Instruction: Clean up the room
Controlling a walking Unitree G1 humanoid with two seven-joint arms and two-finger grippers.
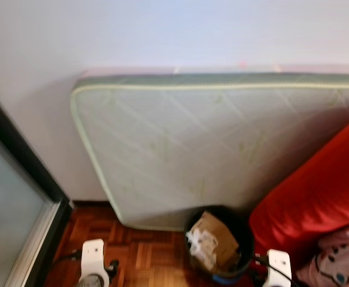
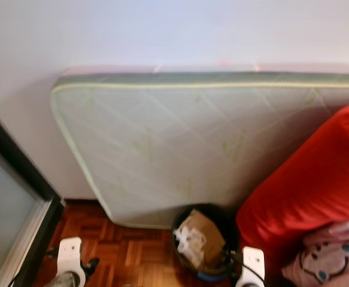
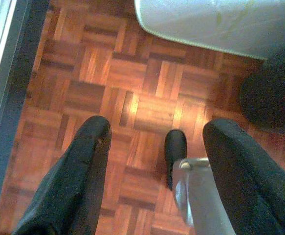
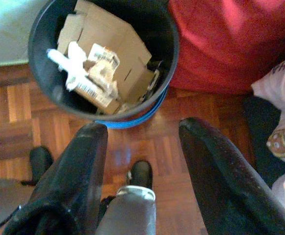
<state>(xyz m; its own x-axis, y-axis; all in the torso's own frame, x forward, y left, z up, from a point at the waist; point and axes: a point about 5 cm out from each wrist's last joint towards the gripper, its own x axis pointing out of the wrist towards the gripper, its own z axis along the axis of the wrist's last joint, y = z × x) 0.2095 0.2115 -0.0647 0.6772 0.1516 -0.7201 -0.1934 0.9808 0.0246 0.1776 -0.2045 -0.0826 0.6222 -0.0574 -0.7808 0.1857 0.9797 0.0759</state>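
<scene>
Bin: dark round bin on the parquet floor, at the foot of the mattress, just beside a red cushion.
Contents: cardboard and what looks like crumpled white paper.
Left gripper: jaws open, empty, above bare floor.
Right gripper: jaws open, empty, near the bin.

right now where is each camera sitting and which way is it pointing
Left eye, on the head: looks forward and down at a mattress leaning on the wall and a bin; both wrists show.
Right eye: same scene, with the red cushion.
Left wrist: looks down past open fingers at the wood floor and a foot.
Right wrist: looks down past open fingers into the bin's cardboard.
Shared: bin, mattress, floor.
</scene>
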